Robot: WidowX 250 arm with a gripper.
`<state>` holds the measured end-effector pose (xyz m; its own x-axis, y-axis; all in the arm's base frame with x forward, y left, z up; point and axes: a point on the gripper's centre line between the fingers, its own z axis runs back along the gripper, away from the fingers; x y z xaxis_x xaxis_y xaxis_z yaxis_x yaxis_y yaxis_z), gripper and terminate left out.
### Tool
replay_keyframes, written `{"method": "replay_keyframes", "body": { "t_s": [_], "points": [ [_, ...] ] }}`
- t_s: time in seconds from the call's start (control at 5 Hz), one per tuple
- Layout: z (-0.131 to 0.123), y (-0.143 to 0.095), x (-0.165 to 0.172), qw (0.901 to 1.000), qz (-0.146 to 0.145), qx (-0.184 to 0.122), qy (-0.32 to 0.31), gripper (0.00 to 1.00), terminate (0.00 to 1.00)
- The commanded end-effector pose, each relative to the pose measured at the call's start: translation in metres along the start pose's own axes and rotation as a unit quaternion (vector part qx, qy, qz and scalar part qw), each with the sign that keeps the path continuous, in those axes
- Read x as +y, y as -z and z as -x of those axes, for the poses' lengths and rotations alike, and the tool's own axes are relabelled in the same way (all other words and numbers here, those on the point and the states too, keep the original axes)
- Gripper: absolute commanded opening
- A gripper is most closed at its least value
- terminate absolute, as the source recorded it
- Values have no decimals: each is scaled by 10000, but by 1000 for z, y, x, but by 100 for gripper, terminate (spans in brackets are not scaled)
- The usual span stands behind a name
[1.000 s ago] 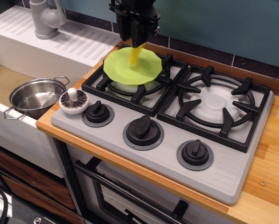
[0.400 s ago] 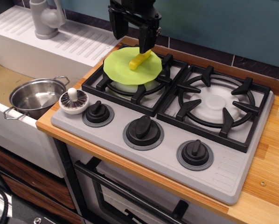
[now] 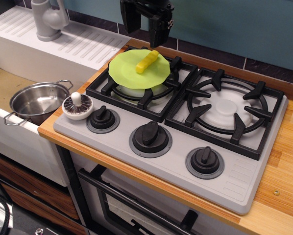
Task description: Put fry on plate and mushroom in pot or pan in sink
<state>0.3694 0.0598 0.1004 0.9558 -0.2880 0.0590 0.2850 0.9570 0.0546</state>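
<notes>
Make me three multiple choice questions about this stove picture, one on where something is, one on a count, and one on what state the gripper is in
1. Where does the mushroom lie?
A. In the pot
B. On the stove's grey front corner, beside the pot
C. On the plate

2. How many black knobs line the front of the stove?
A. Two
B. Three
C. Four

3. What state is the gripper in?
A. Open and empty, above the plate
B. Shut on the fry
C. Shut on the mushroom

Answers:
1. B: it sits upside down on the grey panel, next to the steel pot in the sink.
2. B: three knobs stand in a row along the front.
3. A: its fingers are spread, and the yellow fry lies free on the green plate below.
</notes>
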Motion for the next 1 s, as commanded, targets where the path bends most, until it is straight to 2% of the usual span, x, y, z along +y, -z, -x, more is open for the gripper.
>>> {"method": "replay_keyframes", "body": {
  "t_s": [0.0,0.2,0.4,0.6,0.8],
  "points": [
    [-9,-25,5,9993,-165,-350,-20,100,0],
    [19,-37,13,9987,-266,-413,-98,100,0],
    [48,-39,26,9965,-546,-560,-289,100,0],
    [70,-41,34,9931,-823,-687,-470,100,0],
    [83,-40,41,9913,-904,-745,-603,100,0]
  ]
}}
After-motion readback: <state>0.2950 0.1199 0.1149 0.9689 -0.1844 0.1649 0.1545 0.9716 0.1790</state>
